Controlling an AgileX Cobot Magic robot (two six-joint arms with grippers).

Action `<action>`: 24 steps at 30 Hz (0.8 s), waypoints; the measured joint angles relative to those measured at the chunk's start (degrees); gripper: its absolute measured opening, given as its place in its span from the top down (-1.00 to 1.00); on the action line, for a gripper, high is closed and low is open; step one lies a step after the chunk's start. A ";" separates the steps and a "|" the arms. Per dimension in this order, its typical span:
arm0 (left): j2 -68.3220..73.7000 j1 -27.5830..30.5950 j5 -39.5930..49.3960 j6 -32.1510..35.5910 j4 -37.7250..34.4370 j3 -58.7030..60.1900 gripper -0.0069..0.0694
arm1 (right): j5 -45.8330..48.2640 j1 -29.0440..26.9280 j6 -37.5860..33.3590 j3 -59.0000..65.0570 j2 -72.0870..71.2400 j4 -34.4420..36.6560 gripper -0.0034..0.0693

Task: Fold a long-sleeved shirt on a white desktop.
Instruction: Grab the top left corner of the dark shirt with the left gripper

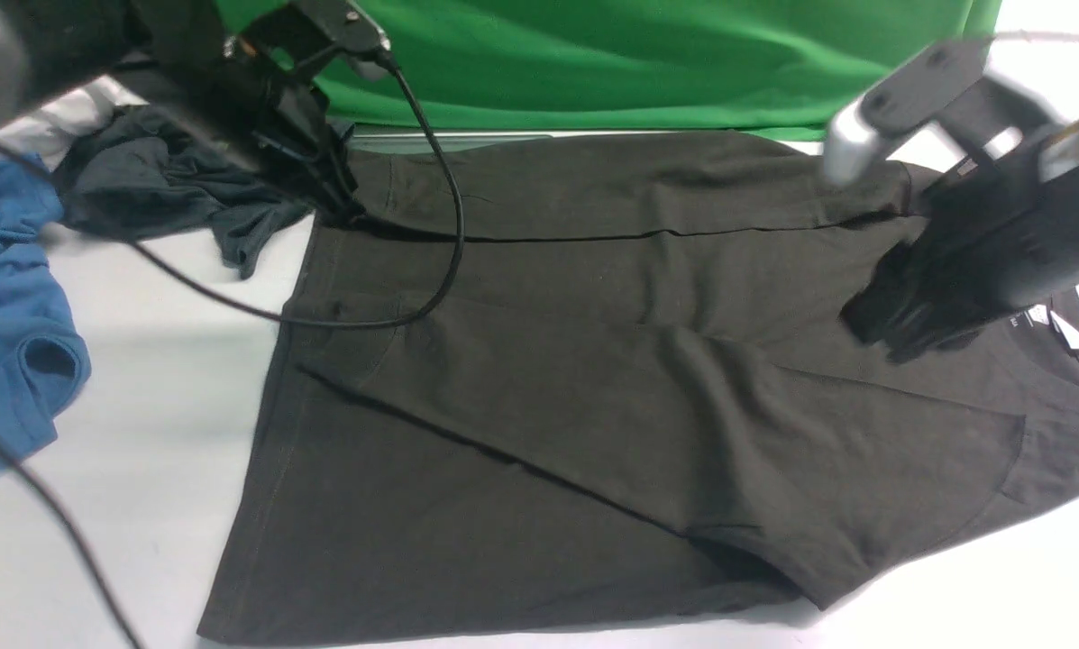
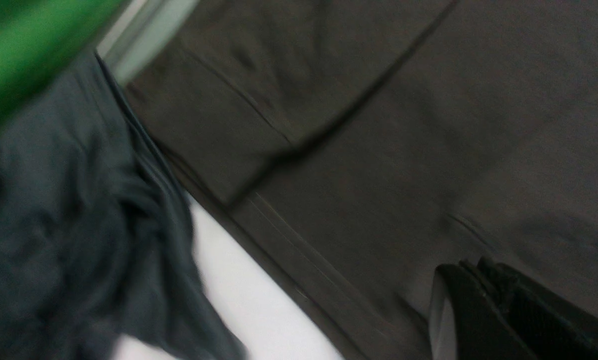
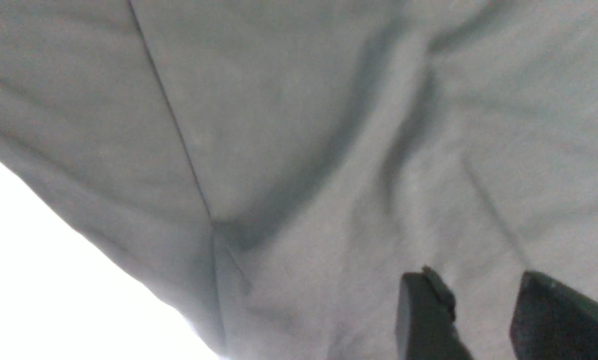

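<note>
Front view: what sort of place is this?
Probably a robot lab or recording studio: a green cloth backdrop hangs behind the white desktop, and a cabled robot arm reaches over the long-sleeved shirt.

no legible text; white neck label (image 1: pixel 1071 333) on long-sleeved shirt (image 1: pixel 593 379) too blurred.

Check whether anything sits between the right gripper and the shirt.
Nothing visible: the right gripper, fingers apart, hangs right over bare shirt. A black cable crosses the shirt only near the left gripper.
</note>
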 joint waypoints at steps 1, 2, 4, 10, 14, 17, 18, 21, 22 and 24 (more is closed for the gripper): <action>2.20 0.06 -0.93 4.31 0.46 -1.96 0.71 | 0.00 0.00 0.22 0.00 -2.50 0.00 0.23; 3.75 0.06 -1.65 7.84 0.58 -2.64 0.67 | 0.00 0.00 0.34 0.00 -3.59 0.00 0.23; 6.28 0.06 -4.27 12.87 1.09 -3.37 0.52 | 0.19 0.00 0.53 0.00 -5.59 0.09 0.23; 12.88 0.06 -13.71 16.74 8.72 -3.36 -0.17 | 0.45 0.00 0.65 0.06 -8.10 0.11 0.23; 15.74 0.06 -17.70 16.86 12.42 -3.36 -0.39 | 0.45 0.00 0.76 0.28 -8.10 0.11 0.23; 17.53 0.06 -21.95 16.86 13.06 -3.36 -0.40 | 0.28 0.00 0.96 0.61 -8.10 0.11 0.23; 17.98 0.06 -23.41 16.87 13.13 -3.36 -0.37 | 0.28 0.00 1.03 0.61 -8.10 0.11 0.23; 18.96 0.06 -27.55 16.87 13.32 -3.36 -0.21 | 0.16 0.00 1.14 0.61 -8.10 0.11 0.23; 19.05 0.06 -27.82 16.87 13.32 -3.38 -0.19 | 0.16 0.00 1.14 0.61 -8.10 0.11 0.23; 19.65 0.06 -29.72 16.92 13.63 -3.38 -0.01 | -0.33 0.00 1.52 0.61 -8.10 0.11 0.23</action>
